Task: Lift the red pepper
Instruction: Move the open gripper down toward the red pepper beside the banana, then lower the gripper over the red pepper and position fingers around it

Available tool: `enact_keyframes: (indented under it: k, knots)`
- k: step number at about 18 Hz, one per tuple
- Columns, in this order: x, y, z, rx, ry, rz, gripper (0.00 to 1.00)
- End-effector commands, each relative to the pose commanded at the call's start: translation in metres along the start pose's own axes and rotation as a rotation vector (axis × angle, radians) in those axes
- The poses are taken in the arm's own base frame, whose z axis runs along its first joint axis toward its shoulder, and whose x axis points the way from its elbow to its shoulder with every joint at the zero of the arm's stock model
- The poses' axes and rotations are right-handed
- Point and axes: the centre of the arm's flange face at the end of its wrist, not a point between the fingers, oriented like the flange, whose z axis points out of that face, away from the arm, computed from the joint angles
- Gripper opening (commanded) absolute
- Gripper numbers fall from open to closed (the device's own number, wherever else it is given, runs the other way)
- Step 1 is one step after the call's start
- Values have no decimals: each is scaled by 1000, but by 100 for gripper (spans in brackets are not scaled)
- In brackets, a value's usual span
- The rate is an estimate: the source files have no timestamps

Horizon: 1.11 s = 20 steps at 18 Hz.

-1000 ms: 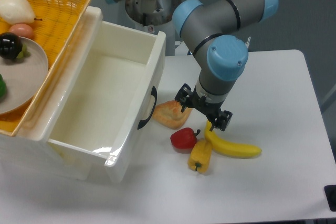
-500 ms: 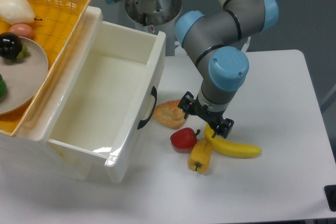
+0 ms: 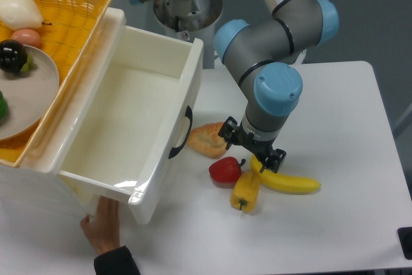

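Jaws standing apart, empty, one dark finger toward the bread side and one toward the banana side; gripper [image 3: 252, 149] hanging well above the table [image 3: 335, 114], just behind and slightly right of the red pepper [image 3: 225, 170], not touching it as far as this view shows. Red pepper lying on the table in front of the open drawer, short dark stem pointing right toward the gripper. Yellow-orange pepper [image 3: 246, 191] lying just in front of and right of the red pepper, the two touching or nearly so. Banana [image 3: 288, 183] stretching right from beneath the gripper, its near end partly hidden by the right finger. Piece of toy bread [image 3: 205, 140] sitting behind the red pepper, close to the drawer face. White drawer [image 3: 132, 127] standing pulled out, black handle [image 3: 183, 132] facing the produce. Yellow wicker basket [image 3: 71, 17] resting on top of the cabinet at upper left, holding a grey plate [image 3: 29, 98] with a dark purple fruit, a pinkish one and a white one behind. A person's hand [image 3: 103, 223] showing at the bottom edge, under the drawer's front corner, dark sleeve at the wrist.
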Motion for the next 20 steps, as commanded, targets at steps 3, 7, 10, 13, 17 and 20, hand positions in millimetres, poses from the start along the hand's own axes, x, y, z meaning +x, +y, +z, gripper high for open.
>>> enact_keyframes:
  k: [3,7,10,13,17,20]
  knots:
    - [-3,0,7,10,-19,4,100]
    - [-11,2,18,19,-26,3,100]
    - [-15,1,23,27,-37,8,100]
    - [-19,0,35,21,-29,63,100]
    - [-19,0,48,11,-9,98,100]
    - [-12,0,57,3,9,145,100]
